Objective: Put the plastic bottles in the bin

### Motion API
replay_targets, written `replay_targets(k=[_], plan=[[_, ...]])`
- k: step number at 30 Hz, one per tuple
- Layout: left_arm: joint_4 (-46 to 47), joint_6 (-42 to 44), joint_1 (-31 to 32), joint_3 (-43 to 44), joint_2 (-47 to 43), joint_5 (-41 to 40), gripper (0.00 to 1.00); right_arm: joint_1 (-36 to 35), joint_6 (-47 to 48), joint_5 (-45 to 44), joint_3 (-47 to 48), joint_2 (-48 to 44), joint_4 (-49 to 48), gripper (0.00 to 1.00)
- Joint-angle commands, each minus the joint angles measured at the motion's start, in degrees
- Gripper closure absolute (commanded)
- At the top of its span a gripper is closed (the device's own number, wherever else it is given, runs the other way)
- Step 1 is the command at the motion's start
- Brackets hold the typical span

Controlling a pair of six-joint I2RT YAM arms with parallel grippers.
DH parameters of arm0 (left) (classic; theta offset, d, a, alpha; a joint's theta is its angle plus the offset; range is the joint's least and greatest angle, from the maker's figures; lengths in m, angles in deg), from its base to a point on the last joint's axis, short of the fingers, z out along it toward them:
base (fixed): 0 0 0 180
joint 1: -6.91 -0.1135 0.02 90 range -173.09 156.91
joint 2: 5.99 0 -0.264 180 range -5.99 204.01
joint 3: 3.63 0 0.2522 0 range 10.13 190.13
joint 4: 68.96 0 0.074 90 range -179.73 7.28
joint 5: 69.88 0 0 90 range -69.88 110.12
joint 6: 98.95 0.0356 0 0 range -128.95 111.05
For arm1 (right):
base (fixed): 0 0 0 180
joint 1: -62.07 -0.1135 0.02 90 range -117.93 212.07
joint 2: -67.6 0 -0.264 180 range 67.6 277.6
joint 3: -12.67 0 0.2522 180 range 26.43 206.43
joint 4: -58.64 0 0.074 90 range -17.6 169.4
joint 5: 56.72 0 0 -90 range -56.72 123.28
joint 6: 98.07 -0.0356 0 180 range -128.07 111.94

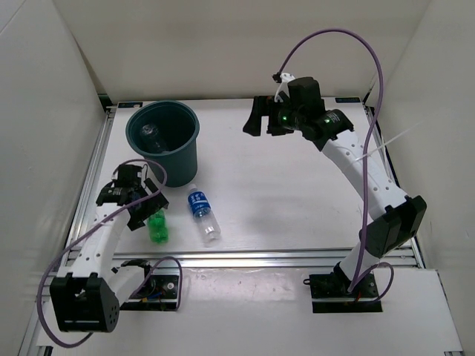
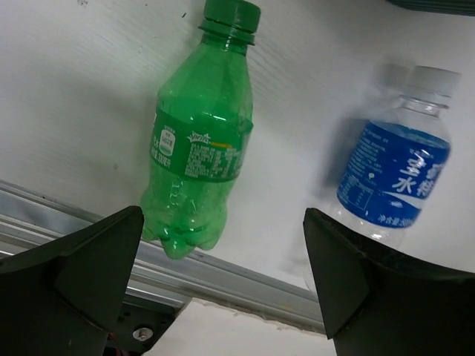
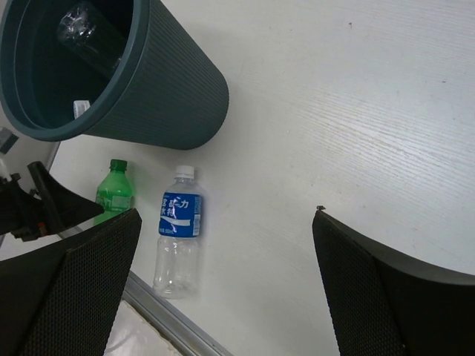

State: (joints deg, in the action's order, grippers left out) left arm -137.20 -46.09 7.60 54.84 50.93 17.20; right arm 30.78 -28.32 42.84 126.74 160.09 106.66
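Observation:
The dark teal bin (image 1: 182, 157) stands at the back left, with a clear bottle (image 1: 152, 134) lying inside. The green bottle (image 1: 157, 227) and the clear bottle with a blue label (image 1: 202, 213) lie on the table in front of it. My left gripper (image 1: 148, 208) hovers open over the green bottle's base end; in the left wrist view the green bottle (image 2: 197, 148) lies beyond the open gripper (image 2: 223, 285), blue-label bottle (image 2: 393, 178) to the right. My right gripper (image 1: 260, 122) is open and empty, high right of the bin.
The right wrist view shows the bin (image 3: 171, 96) with the clear bottle (image 3: 85, 26) and a white cap (image 3: 80, 109) inside. An aluminium rail (image 1: 282, 256) runs along the table's near edge, close in front of the two lying bottles. White walls enclose the table.

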Motion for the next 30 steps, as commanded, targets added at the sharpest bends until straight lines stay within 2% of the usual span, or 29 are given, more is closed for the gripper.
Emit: replay_targets(k=[1,9,12,13,14,15,17,19,22,23,25,28,30], plan=[[2.01,-1.7,0.89,-0.5,3.09,-2.88,0.0,0.44,1.35,2.04,1.82,-0.91,0.63,0.0],[3.06,-4.34,2.04,-2.16,11.09,-3.41,0.0,2.2,1.35,3.88,1.29,-1.43,0.63,0.0],[3.58,-4.34,2.56,-2.17,14.17,-2.79,0.25,3.34,1.35,4.59,-0.12,-2.05,1.15,0.0],[3.59,-4.86,2.56,-2.17,14.18,-2.79,0.3,3.95,1.35,4.59,-0.99,-2.74,1.16,0.0],[3.59,-4.87,2.56,-2.17,14.79,-2.79,0.32,3.95,1.35,5.2,-1.78,-2.75,1.16,0.0],[3.59,-5.47,2.56,-2.69,14.79,-2.79,0.4,4.56,1.35,5.2,-1.79,-2.75,1.16,0.0],[2.72,-6.26,2.56,-2.17,13.05,-3.5,0.42,4.57,1.35,5.2,-2.31,-2.75,1.16,0.0],[1.05,-8.02,3.09,-1.03,11.11,-5.77,0.5,4.57,1.35,5.2,-2.31,-2.75,1.16,0.0],[-5.53,-10.92,3.09,5.37,6.1,-9.72,0.5,4.57,1.35,5.2,-2.31,-2.75,1.16,0.0],[-7.46,-11.54,3.09,11.13,4.87,-11.13,0.48,4.57,1.35,5.73,-2.31,-2.75,1.16,0.0],[-10.9,-13.39,3.7,17.92,1.53,-16.04,0.55,4.57,1.35,5.73,-3.54,-3.27,1.16,0.0],[-7.5,-12.52,3.71,29.44,-0.15,-17.47,0.55,4.57,1.35,5.73,-4.07,-3.28,1.16,0.0],[-0.65,-10.67,3.71,36.8,2.11,-16.6,0.54,4.57,1.35,7.3,-4.07,-2.67,1.16,0.0]])
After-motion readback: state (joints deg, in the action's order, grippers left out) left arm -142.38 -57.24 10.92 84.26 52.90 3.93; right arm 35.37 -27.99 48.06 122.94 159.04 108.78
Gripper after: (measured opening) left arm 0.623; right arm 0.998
